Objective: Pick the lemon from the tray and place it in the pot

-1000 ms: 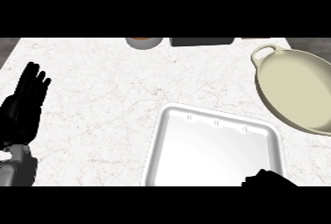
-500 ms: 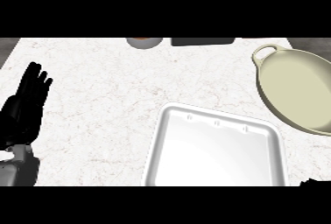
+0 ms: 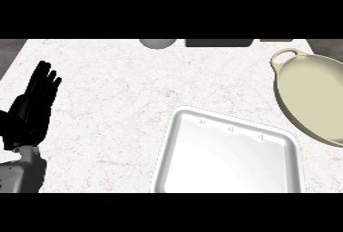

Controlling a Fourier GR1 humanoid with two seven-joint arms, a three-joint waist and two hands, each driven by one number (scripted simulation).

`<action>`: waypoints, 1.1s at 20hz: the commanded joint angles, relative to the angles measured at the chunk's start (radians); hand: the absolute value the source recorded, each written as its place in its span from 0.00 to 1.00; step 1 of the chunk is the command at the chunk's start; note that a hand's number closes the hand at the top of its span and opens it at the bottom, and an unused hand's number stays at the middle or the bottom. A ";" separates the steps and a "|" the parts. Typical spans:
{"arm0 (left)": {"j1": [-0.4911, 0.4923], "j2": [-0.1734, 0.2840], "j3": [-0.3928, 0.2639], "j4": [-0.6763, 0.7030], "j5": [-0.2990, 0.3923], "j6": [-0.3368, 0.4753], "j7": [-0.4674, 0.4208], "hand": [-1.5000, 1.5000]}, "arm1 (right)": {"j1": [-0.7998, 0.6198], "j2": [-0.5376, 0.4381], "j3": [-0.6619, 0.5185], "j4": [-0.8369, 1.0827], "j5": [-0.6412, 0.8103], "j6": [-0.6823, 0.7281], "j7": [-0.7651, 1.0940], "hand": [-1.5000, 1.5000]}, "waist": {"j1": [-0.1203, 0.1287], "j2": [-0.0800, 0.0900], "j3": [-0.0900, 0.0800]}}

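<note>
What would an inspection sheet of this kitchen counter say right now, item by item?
Surface: pale marbled counter, lit evenly.
Job's things: white tray at lower centre-right, nothing seen in it; cream pot with a loop handle at the right edge, partly cut off, nothing seen inside; lemon: nothing seen.
Clutter: grey round object and dark flat object at the far edge, both cut off, too little showing to identify.
Hands: left hand open, fingers up, resting at the left edge; right hand not in view.
Cables: nothing seen.
Surroundings: dark floor strip beyond the counter's corners.
</note>
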 commanded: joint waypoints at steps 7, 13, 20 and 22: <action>-0.011 -0.040 -0.026 0.015 -0.043 0.018 -0.012 0.50 | -0.321 -0.158 -0.087 0.437 -0.095 0.057 0.053 1.00 | 0.014 0.002 0.001; -0.052 -0.020 -0.014 0.005 -0.027 -0.002 0.060 0.50 | -0.470 -0.148 -0.039 0.693 -0.047 0.012 -0.038 1.00 | 0.017 0.002 0.001; -0.024 -0.034 -0.028 -0.030 -0.026 -0.006 0.023 0.50 | -0.557 -0.210 0.053 0.904 0.431 -0.377 -0.188 1.00 | 0.056 0.010 0.003; -0.006 -0.028 -0.010 -0.011 -0.008 -0.027 0.003 0.50 | -0.615 -0.237 0.036 1.072 0.433 -0.415 -0.283 1.00 | 0.042 0.008 0.002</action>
